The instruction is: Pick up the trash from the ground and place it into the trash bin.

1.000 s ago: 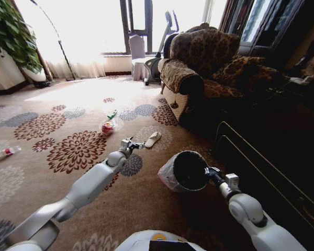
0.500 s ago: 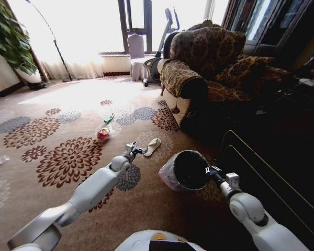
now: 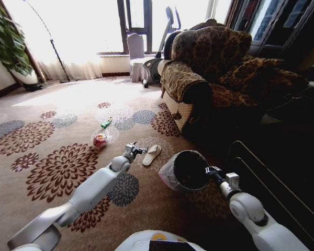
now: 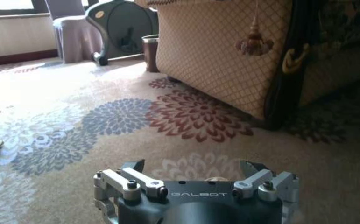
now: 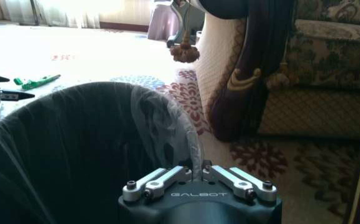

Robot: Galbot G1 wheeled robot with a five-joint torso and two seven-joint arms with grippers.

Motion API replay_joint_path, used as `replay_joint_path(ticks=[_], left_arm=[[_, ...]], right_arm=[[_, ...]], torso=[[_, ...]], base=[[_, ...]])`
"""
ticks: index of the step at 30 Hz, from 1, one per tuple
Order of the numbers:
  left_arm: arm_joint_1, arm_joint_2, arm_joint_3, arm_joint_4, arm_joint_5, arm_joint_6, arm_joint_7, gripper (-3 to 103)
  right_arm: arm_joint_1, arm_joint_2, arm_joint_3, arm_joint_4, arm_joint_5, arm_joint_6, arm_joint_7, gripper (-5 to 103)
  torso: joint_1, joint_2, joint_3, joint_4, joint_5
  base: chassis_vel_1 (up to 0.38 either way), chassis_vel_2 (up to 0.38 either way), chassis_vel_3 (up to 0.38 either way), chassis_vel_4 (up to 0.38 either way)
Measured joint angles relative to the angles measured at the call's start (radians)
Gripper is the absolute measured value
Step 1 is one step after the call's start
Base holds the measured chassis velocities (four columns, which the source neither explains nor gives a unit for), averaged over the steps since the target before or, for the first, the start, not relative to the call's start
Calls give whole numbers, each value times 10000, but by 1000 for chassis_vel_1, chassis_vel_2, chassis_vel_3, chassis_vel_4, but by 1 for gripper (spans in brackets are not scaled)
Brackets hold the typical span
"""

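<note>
Your right gripper [image 5: 198, 173], clamped on the rim of the light trash bin [image 3: 191, 170], carries it while your left gripper [image 3: 138, 150] hangs spread above the carpet; beyond, take the soft red-white packet [image 3: 100, 140] across its crinkly middle.

The trash bin [image 3: 187, 170] is sitting near on the carpet [image 3: 52, 130], held at its right rim by the right gripper [image 3: 207, 170], with the left gripper [image 3: 137, 150] hanging just to its left. A slipper [image 3: 152, 155] is lying just beyond the left gripper, and farther left a round packet [image 3: 100, 140] is lying near a wrapper [image 3: 107, 123], which sits farther off. An armchair [image 3: 209, 68] is standing at the far right, behind the bin.
</note>
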Motion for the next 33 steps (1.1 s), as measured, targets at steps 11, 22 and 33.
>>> replay_joint_path(ticks=[11,22,33], left_arm=[[-2,1,1,-6,0,0,-1,100],[-5,2,1,-7,-1,1,0,100],[-5,1,1,-6,-2,0,1,100]], right_arm=[[-4,3,-3,-1,2,-6,-1,2],[-3,3,-3,-3,2,-6,-3,2],[-3,3,-1,-4,0,-7,-4,2]], torso=[[-2,1,-5,-5,-3],[-2,1,-3,-3,-2],[-2,1,-3,-3,-2]], base=[[-16,31,17,-12],[0,0,0,0],[0,0,0,0]])
